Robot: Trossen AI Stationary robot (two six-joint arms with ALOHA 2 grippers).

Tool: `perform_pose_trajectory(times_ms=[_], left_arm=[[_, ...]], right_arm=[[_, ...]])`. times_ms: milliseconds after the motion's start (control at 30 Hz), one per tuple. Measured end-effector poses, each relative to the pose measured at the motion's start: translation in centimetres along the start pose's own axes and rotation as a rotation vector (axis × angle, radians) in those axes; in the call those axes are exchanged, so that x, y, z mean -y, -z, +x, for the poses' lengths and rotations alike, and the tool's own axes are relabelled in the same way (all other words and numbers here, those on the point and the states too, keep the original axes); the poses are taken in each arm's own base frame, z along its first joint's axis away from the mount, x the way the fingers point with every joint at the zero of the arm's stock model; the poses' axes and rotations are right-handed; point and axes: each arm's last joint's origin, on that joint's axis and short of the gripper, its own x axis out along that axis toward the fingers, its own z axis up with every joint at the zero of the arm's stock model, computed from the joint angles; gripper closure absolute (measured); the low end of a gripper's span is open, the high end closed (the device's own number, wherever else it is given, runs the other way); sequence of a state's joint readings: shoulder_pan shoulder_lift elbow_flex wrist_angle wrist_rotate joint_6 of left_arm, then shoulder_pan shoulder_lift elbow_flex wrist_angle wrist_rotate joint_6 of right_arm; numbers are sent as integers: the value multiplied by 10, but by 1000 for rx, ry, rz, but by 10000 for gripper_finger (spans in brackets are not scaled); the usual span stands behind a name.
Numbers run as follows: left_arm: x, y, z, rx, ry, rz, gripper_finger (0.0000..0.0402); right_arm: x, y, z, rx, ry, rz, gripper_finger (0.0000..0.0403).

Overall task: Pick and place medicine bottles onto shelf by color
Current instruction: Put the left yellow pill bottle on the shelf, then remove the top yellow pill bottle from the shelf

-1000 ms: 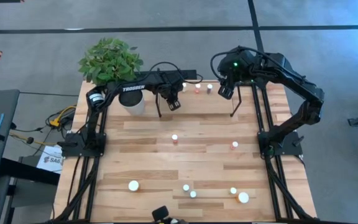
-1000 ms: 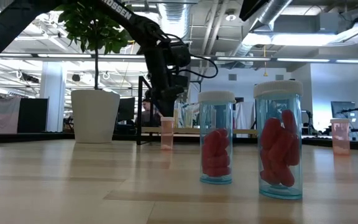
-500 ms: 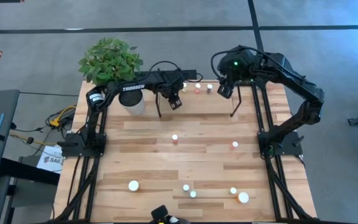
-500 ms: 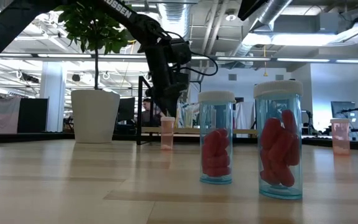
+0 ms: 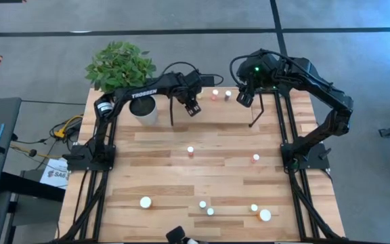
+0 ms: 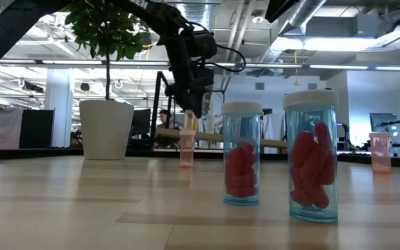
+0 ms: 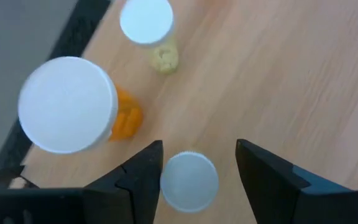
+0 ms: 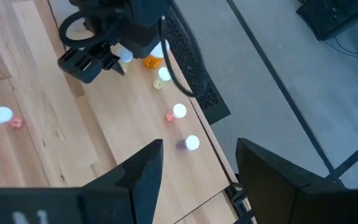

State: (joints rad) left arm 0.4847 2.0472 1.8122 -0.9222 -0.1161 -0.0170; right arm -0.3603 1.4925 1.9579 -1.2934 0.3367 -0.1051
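Observation:
My left gripper [image 5: 193,108] hangs open over the left end of the shelf [image 7: 278,74], fingers pointing down. A white-capped bottle [image 7: 189,181] stands on the board below the gap between its fingers. Beside that bottle stand an orange bottle [image 7: 67,106] with a wide white cap and a pale yellow one [image 7: 149,28]. Two more bottles [image 5: 214,95] [image 5: 228,95] stand farther right on the shelf. My right gripper [image 5: 244,99] waits high over the shelf's right end, open, nothing between its fingers [image 8: 148,168].
Several loose bottles stand on the tabletop: two mid-table [image 5: 190,150] [image 5: 255,158] and a group near the front edge [image 5: 210,211], seen close in the low view [image 6: 242,163] [image 6: 313,160]. A potted plant [image 5: 144,108] stands at the far left. A black mesh strip [image 8: 197,81] lies behind the shelf.
My left gripper has opened and risen from the shelf, leaving the white-capped bottle standing on the board. In the low view the shelf's left end now stands higher than before, so the board slants.

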Motion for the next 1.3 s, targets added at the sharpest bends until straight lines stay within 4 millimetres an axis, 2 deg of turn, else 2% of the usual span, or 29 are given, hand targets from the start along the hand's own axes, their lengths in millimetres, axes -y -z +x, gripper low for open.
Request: perform_pose_trajectory(times_ms=[333,600,800,1033,1300], left_arm=[[19,7,14,21,30,-18,211],[19,0,13,81,67,-18,211],[30,-14,-2,177,76,64,211],[49,-32,-36,276,69,100,211],[57,-40,-78,313,43,99,211]], right_arm=[[0,0,0,-1,0,0,178],[0,0,0,0,0,0,178],[0,0,0,0,0,0,178],[0,0,0,0,0,0,178],[0,0,0,0,0,0,178]])
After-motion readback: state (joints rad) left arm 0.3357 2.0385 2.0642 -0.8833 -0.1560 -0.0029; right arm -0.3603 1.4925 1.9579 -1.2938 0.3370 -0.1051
